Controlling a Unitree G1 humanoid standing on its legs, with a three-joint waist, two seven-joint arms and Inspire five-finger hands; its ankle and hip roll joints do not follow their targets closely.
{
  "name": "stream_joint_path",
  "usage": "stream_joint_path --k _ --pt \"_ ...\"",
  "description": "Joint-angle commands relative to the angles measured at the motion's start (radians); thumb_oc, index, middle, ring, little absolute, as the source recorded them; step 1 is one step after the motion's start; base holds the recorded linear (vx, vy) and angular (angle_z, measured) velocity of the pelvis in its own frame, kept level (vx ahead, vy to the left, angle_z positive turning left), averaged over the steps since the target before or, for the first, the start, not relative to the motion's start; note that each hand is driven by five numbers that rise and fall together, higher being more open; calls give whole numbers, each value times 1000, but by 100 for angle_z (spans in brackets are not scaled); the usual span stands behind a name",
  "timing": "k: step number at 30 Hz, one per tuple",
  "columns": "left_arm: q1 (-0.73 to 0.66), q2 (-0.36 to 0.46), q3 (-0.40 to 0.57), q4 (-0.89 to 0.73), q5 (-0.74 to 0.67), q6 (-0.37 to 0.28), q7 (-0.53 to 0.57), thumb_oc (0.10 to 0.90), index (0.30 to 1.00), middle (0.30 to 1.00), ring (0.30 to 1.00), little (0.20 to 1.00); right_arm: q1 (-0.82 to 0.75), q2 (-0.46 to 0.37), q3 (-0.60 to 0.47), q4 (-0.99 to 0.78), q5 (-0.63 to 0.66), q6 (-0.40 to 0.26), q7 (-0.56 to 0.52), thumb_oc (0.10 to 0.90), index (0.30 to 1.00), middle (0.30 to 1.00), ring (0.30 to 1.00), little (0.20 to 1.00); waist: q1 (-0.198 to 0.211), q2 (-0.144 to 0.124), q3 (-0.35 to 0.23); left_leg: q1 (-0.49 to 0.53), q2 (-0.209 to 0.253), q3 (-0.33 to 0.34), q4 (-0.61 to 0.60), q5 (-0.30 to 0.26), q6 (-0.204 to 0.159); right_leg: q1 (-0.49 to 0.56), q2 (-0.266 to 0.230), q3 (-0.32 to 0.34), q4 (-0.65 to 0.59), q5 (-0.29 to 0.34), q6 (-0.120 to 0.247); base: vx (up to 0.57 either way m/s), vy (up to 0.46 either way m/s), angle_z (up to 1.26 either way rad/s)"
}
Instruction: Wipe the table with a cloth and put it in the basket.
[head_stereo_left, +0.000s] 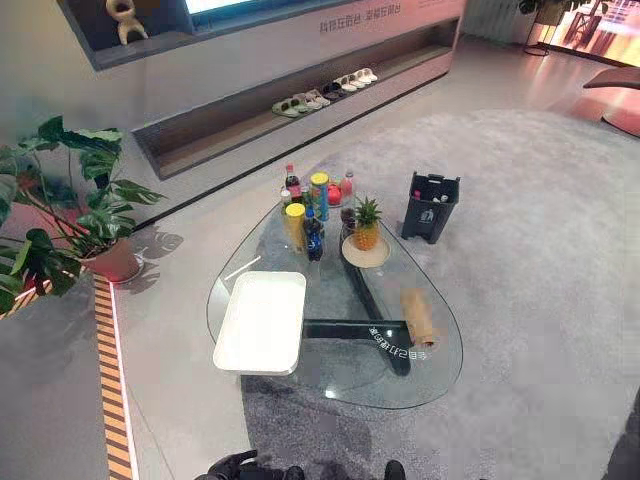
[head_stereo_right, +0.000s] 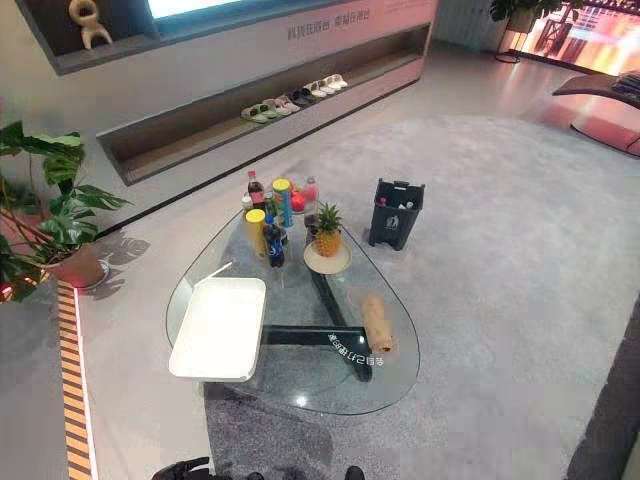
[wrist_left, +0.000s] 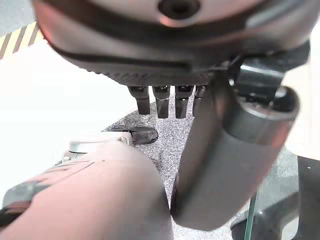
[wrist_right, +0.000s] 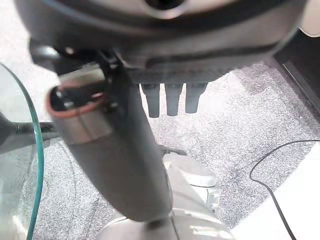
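Note:
A tan cloth (head_stereo_left: 418, 315) lies rolled up on the right side of the rounded glass table (head_stereo_left: 440, 372), close to its edge. The dark basket (head_stereo_left: 432, 205) stands upright on the grey carpet just past the table's far right side. My left hand (wrist_left: 150, 55) hangs above the carpet, its fingers (wrist_left: 162, 102) straight and holding nothing. My right hand (wrist_right: 170, 45) hangs the same way with straight fingers (wrist_right: 172, 100), beside the table's glass edge (wrist_right: 36, 165). Both hands are well short of the cloth.
A white tray (head_stereo_left: 262, 320) overhangs the table's near left edge. Several bottles and cans (head_stereo_left: 310, 205) and a pineapple on a plate (head_stereo_left: 366, 228) crowd the far end. A potted plant (head_stereo_left: 70, 215) stands at the left, and a low shelf with shoes (head_stereo_left: 325, 92) runs behind.

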Motion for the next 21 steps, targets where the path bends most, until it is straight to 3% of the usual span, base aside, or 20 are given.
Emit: stream_joint_path --k 1,21 --pt "-69 14 -3 61 26 -19 7 800 900 900 900 900 -60 3 19 46 11 10 1 800 900 900 900 900 4 -23 28 -6 -59 -4 -1 -35 26 16 20 3 17 -25 -7 -98 30 -88" --pt "-55 16 1 62 32 -31 11 800 900 900 900 900 -49 0 13 50 9 6 9 800 900 900 900 900 9 -24 25 -1 -60 -9 -1 -37 26 24 17 -7 17 -28 -5 0 0 0"
